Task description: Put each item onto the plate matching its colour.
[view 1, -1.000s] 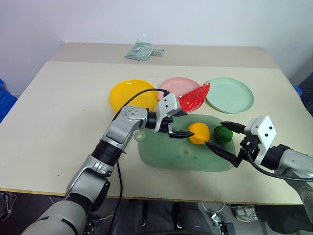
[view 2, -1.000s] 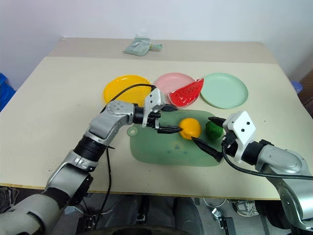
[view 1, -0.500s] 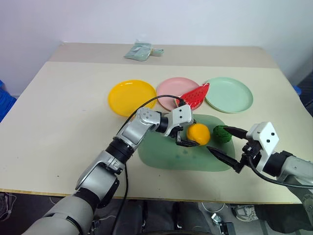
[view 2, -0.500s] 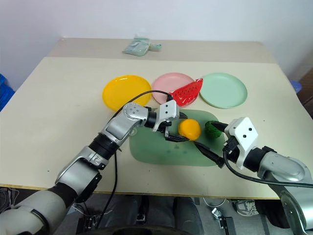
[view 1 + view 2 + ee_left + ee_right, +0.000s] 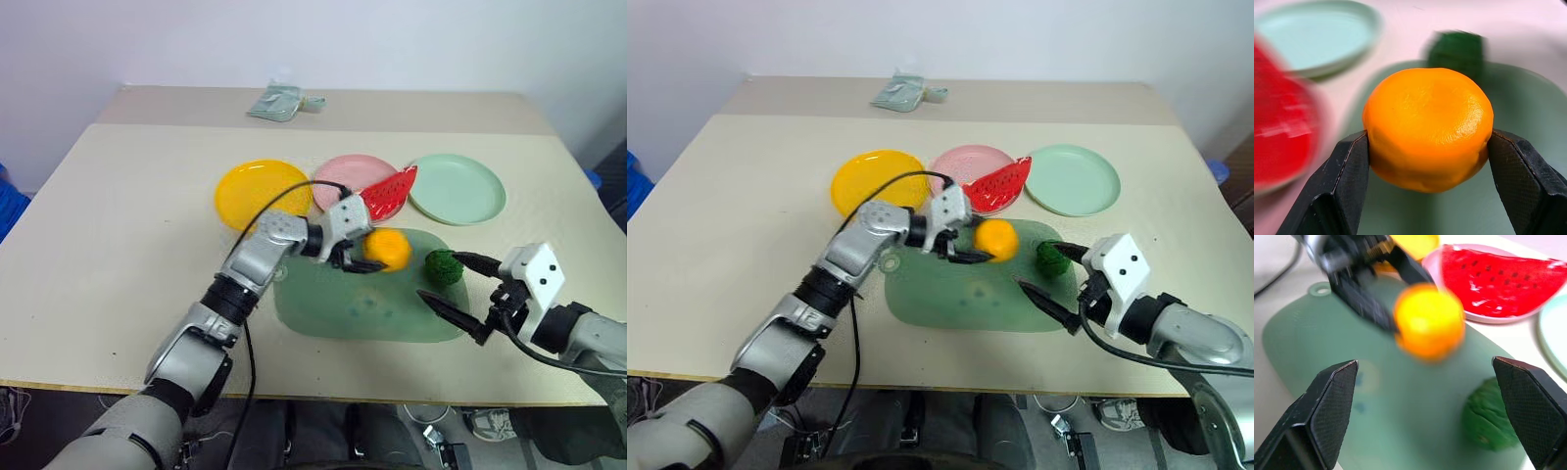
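My left gripper (image 5: 370,258) is shut on the round orange fruit (image 5: 390,249), one black finger (image 5: 1337,191) pressed on each side, just above the far part of the green mat (image 5: 333,304). The red watermelon wedge (image 5: 390,192) leans on the pink plate (image 5: 341,172). The yellow plate (image 5: 261,190) lies left of it and the mint plate (image 5: 458,188) right of it, both bare. The dark-green bumpy ball (image 5: 444,265) rests on the mat's right end. My right gripper (image 5: 438,276) stands open just in front of that ball, apart from it.
A crumpled pale-green packet (image 5: 284,101) lies at the far edge of the beige table (image 5: 118,225). The table's front edge runs close below the mat. A black cable (image 5: 279,196) arcs over the left forearm.
My left gripper slid its fingers around the orange fruit, closed on it, and carried it a little off the mat toward the plates. The right gripper stayed open in place.
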`<action>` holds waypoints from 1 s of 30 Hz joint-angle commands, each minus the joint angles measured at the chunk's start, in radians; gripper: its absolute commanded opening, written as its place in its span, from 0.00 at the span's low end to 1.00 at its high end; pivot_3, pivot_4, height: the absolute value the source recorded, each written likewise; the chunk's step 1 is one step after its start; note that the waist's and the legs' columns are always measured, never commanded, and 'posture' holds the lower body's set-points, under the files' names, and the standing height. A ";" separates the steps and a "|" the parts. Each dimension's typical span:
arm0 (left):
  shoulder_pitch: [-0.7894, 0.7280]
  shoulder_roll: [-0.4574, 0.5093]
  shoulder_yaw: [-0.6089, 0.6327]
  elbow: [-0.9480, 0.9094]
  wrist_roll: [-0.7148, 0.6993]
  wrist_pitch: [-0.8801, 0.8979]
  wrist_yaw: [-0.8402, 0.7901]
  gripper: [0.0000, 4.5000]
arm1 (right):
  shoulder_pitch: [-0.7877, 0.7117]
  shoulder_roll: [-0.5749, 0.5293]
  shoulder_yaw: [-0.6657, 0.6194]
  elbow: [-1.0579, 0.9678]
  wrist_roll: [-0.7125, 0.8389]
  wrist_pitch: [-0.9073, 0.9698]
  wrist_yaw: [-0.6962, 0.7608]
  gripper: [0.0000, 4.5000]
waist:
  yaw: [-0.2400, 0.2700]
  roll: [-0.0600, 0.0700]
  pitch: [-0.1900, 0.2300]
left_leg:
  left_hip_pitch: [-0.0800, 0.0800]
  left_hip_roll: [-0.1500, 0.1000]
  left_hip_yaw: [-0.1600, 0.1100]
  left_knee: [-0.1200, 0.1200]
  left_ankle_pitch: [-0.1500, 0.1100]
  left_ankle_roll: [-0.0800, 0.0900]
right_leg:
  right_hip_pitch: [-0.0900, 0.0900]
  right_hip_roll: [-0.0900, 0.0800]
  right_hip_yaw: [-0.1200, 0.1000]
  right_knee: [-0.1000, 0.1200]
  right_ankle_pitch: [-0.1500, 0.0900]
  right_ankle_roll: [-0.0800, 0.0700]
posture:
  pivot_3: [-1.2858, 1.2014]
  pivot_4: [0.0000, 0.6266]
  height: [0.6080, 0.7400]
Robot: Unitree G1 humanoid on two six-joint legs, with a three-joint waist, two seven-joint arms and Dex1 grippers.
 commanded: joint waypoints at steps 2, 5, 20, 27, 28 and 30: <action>0.015 0.079 0.200 -0.164 -0.074 0.124 0.131 0.68 | 0.007 -0.014 -0.037 -0.011 -0.001 -0.024 0.021 1.00 | 0.000 0.000 0.000 | 0.000 0.000 0.000 0.000 0.000 -0.001 | 0.000 0.000 0.000 0.000 0.000 0.000 | 0.52 0.24 1.00; 0.025 0.128 0.296 -0.157 -0.042 0.207 0.295 0.68 | -0.028 -0.009 0.001 0.002 -0.009 -0.029 0.017 1.00 | 0.001 0.000 0.000 | 0.000 0.000 0.000 0.000 0.001 -0.002 | 0.000 0.000 0.000 0.000 0.000 0.000 | 0.52 0.24 1.00; -0.038 0.077 0.324 0.217 0.021 0.125 0.534 0.99 | -0.267 0.062 0.278 0.067 -0.088 -0.057 -0.025 1.00 | 0.002 -0.001 0.000 | -0.001 -0.003 -0.001 0.001 0.002 -0.004 | 0.000 -0.001 -0.001 0.001 0.000 0.000 | 0.52 0.24 1.00; 0.016 0.117 0.400 0.014 -0.084 0.119 0.470 0.99 | -0.198 0.012 0.140 0.047 -0.098 0.008 -0.073 1.00 | 0.003 -0.001 0.000 | -0.001 -0.003 -0.001 0.000 0.002 -0.004 | -0.001 -0.002 -0.001 0.001 0.000 0.000 | 0.52 0.24 1.00; 0.030 0.123 0.404 -0.016 -0.093 0.117 0.464 0.99 | -0.184 0.005 0.131 0.047 -0.105 0.005 -0.070 1.00 | 0.003 -0.001 0.000 | -0.001 -0.003 -0.001 0.000 0.002 -0.004 | -0.001 -0.002 0.000 0.001 0.000 0.000 | 0.52 0.24 1.00; 0.079 0.158 0.407 -0.102 -0.107 0.116 0.436 0.99 | -0.160 0.000 0.113 0.076 -0.127 0.007 -0.088 1.00 | 0.002 -0.001 0.000 | -0.001 -0.002 -0.001 0.000 0.002 -0.004 | -0.001 -0.002 0.000 0.001 0.000 0.000 | 0.52 0.24 1.00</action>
